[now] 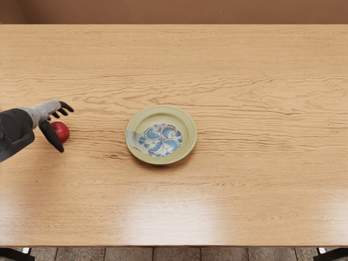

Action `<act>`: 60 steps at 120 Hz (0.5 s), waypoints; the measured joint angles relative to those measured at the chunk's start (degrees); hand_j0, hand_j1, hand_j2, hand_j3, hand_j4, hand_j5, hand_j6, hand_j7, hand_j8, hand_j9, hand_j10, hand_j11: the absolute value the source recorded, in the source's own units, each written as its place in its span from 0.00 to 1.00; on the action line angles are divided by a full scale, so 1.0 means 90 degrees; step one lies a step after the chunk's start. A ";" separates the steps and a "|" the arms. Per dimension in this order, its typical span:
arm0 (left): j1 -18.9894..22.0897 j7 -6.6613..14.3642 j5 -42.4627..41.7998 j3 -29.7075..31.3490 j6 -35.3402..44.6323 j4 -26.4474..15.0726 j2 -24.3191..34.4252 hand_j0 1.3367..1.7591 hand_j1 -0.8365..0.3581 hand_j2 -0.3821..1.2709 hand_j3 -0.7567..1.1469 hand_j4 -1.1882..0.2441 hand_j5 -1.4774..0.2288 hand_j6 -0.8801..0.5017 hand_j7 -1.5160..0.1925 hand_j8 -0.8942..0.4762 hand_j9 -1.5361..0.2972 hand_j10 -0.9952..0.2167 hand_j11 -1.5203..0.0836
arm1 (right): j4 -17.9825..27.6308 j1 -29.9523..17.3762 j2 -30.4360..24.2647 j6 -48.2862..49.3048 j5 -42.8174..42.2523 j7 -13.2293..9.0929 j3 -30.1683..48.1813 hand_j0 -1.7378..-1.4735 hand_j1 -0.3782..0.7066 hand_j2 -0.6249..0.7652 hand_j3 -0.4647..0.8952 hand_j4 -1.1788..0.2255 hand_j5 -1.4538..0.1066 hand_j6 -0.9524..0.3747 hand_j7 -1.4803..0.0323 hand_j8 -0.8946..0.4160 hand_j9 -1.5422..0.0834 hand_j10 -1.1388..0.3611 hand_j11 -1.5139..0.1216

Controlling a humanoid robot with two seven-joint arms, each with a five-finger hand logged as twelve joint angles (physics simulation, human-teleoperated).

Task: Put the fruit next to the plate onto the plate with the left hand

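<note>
Floor tiles (163,254) show as a thin strip at the bottom, with dark table legs (13,254) at both corners. Above that, the near part of the wooden table (244,190) is bare light grain.

Mid-depth, left side: the left arm comes in from the left edge, with a dark forearm and a grey wrist. The left hand (50,117) is wide open, fingers spread, nothing gripped. The black fingers (64,108) point right and sit on the far side of the red fruit (61,131). The thumb (53,137) hangs down on the fruit's near-left side and overlaps its left edge from this angle. So the fruit sits in the gap between thumb and fingers, just right of the palm. I can't tell whether the thumb is touching it. The fruit is on the tabletop, not lifted. It is small, round and glossy red, too small to call the variety.

Right of it, around the table centre, is the plate (187,126): pale green rim, blue and white pattern in the well, nothing on it. Fruit and plate are well apart, with bare wood between. The fruit lies left of the plate at about the same depth.

Further back is more bare table, then the far edge and a brown wall (179,11).
</note>
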 joint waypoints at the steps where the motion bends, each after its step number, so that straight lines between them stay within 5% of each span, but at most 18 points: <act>1: 0.0000 0.0000 0.0002 0.0000 0.0000 0.0007 -0.0001 0.76 0.74 0.26 0.40 0.65 0.68 0.45 0.70 0.47 0.66 0.61 0.75 | 0.0000 0.0001 0.0000 0.0000 0.0000 0.0000 0.0000 0.30 0.07 0.44 0.34 0.81 0.90 0.69 0.95 0.66 0.92 0.74 0.90; 60: 0.0144 0.0000 0.0242 0.0046 0.0002 0.0254 -0.0001 0.76 0.66 0.27 0.40 0.59 0.61 0.39 0.63 0.40 0.60 0.54 0.68 | 0.0001 0.0004 0.0000 0.0001 0.0000 0.0000 0.0004 0.30 0.07 0.44 0.34 0.81 0.90 0.69 0.95 0.66 0.92 0.74 0.90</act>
